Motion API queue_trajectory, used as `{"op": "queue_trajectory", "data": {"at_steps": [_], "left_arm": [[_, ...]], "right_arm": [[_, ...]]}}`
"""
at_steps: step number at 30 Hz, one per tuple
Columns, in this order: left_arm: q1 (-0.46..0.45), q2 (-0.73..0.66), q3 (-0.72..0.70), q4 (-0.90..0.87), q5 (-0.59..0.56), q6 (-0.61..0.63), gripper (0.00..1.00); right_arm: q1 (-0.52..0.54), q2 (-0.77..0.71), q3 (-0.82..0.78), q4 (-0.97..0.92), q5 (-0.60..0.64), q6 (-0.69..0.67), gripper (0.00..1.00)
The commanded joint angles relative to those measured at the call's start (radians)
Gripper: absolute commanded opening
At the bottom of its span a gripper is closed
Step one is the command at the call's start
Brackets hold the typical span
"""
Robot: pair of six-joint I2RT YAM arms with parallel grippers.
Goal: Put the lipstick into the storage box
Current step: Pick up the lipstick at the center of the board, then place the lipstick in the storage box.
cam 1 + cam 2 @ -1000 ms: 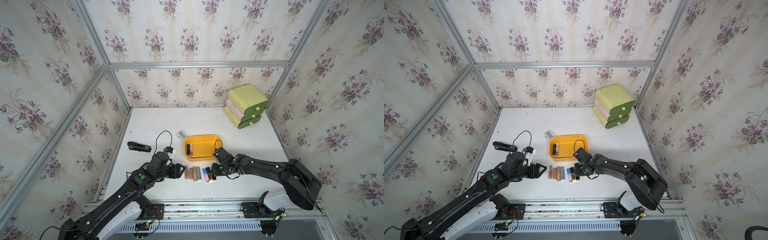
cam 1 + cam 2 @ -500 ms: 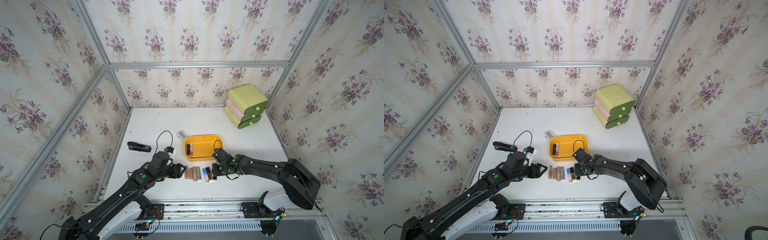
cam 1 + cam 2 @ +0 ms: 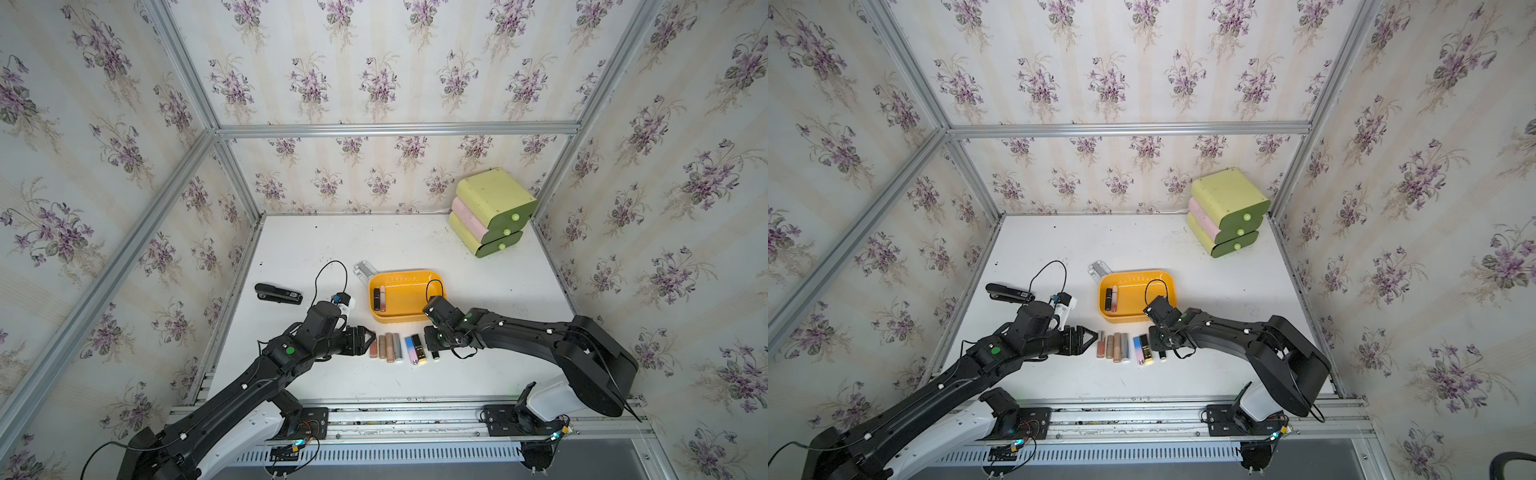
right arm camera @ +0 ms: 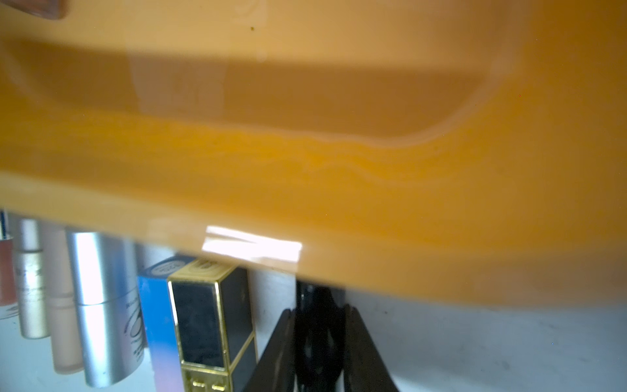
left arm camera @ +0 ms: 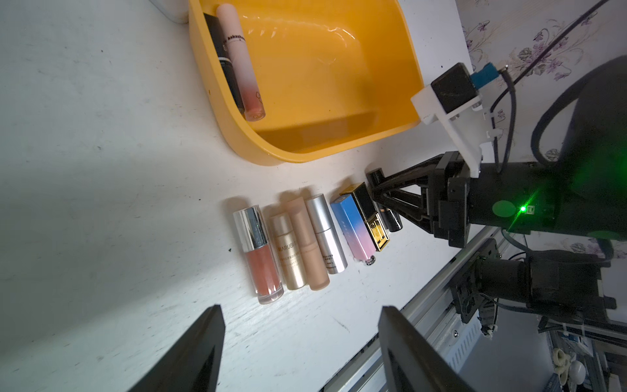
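Note:
The storage box (image 3: 405, 319) is an orange-yellow tray in both top views (image 3: 1133, 319), with two lipsticks (image 3: 379, 298) lying at one end of it. A row of several lipsticks (image 3: 390, 347) lies on the table in front of the box (image 5: 305, 149). My right gripper (image 3: 430, 338) is shut on the small black lipstick (image 4: 317, 339) at the row's right end, beside a black-and-gold one (image 4: 210, 315). My left gripper (image 5: 300, 307) stands open with nothing between its fingers, just left of the row's clear peach tube (image 5: 261, 258).
A green-and-pink drawer unit (image 3: 490, 212) stands at the back right corner. A black stapler (image 3: 277, 293) lies at the left, and a small clear case (image 3: 365, 269) rests behind the box. The metal rail (image 3: 374, 409) runs along the table's front edge.
My right gripper's jaws have closed onto the black lipstick at the row's right end. The left gripper has edged slightly toward the row and stays open.

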Motion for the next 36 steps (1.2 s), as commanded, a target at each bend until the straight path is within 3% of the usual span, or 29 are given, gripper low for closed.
{"op": "queue_trajectory", "data": {"at_steps": [1,10,15,18,28,36], "left_arm": [[0.0,0.007,0.013,0.025,0.014,0.005,0.72],[0.0,0.01,0.044,0.05,0.033,0.032,0.79],[0.001,0.026,0.072,0.123,0.149,0.057,0.89],[0.0,0.061,0.095,0.188,0.211,0.05,0.9],[-0.001,0.244,0.162,0.457,0.342,-0.063,0.86],[-0.029,0.344,0.244,0.472,0.349,-0.051,0.76]], "right_arm": [[0.0,-0.006,0.013,-0.075,0.016,-0.002,0.22],[-0.022,-0.052,0.112,-0.123,-0.053,-0.026,0.22],[-0.074,-0.113,0.178,-0.125,-0.132,-0.025,0.22],[-0.115,-0.147,0.207,-0.104,-0.188,-0.013,0.22],[-0.184,-0.235,0.2,0.103,-0.345,0.132,0.22],[-0.186,-0.232,0.196,0.21,-0.45,0.195,0.22]]}}
